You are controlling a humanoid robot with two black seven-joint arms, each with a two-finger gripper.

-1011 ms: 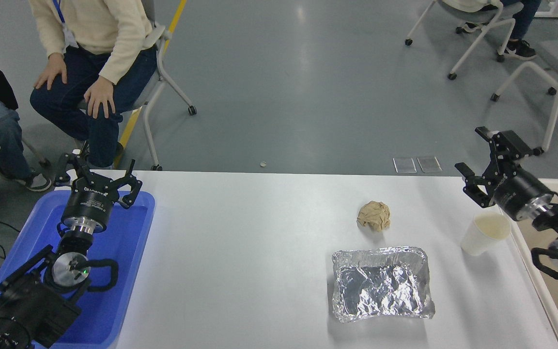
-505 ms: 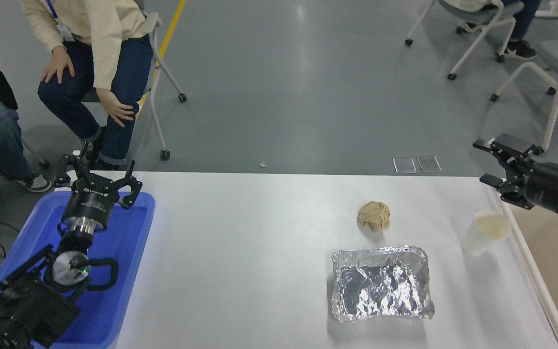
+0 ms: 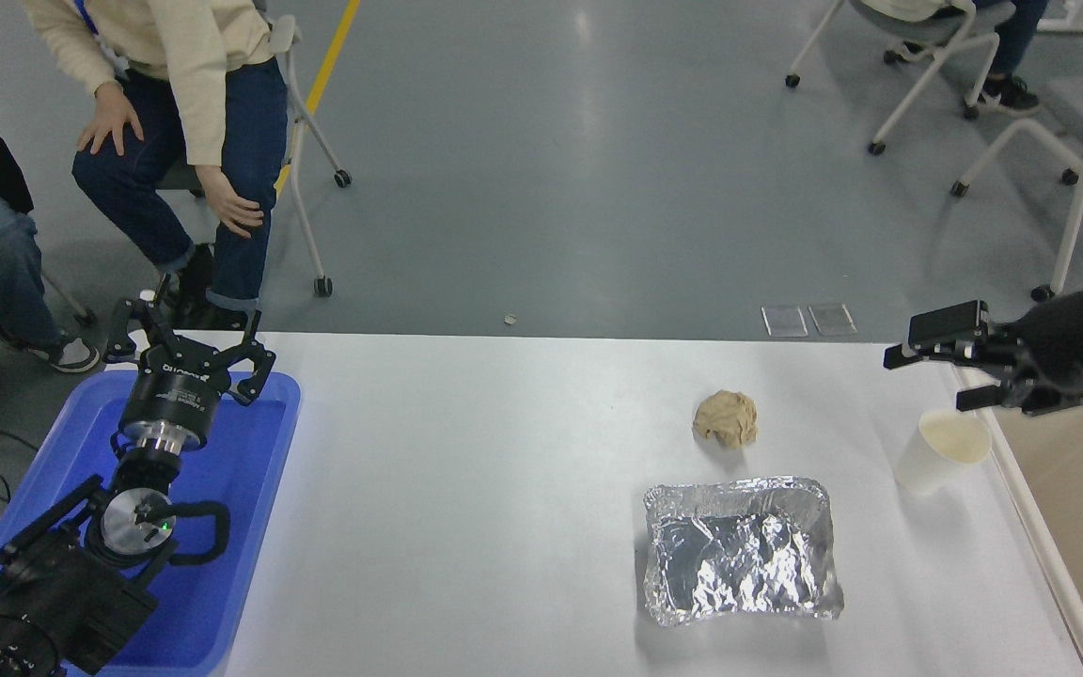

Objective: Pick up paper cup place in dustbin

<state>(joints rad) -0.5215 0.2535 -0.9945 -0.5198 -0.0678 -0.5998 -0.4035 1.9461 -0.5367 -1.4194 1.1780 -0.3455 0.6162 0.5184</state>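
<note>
Reach step: the right hand point(image 3: 938, 371), spread empty, hovers well above the small white tapered paper cup point(image 3: 940, 453) on the white desk point(image 3: 504, 489); next, I'd judge, lower and close, then carry to the cream-beige plastic dustbin point(image 3: 1082, 527).

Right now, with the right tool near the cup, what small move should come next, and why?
Probably lower the right tool so its open fingers straddle the cup. The cup stands upright and ungrasped on the table, just left of the bin, and the tool hangs open above its far rim. The left tool sits parked over the blue tray.
</note>
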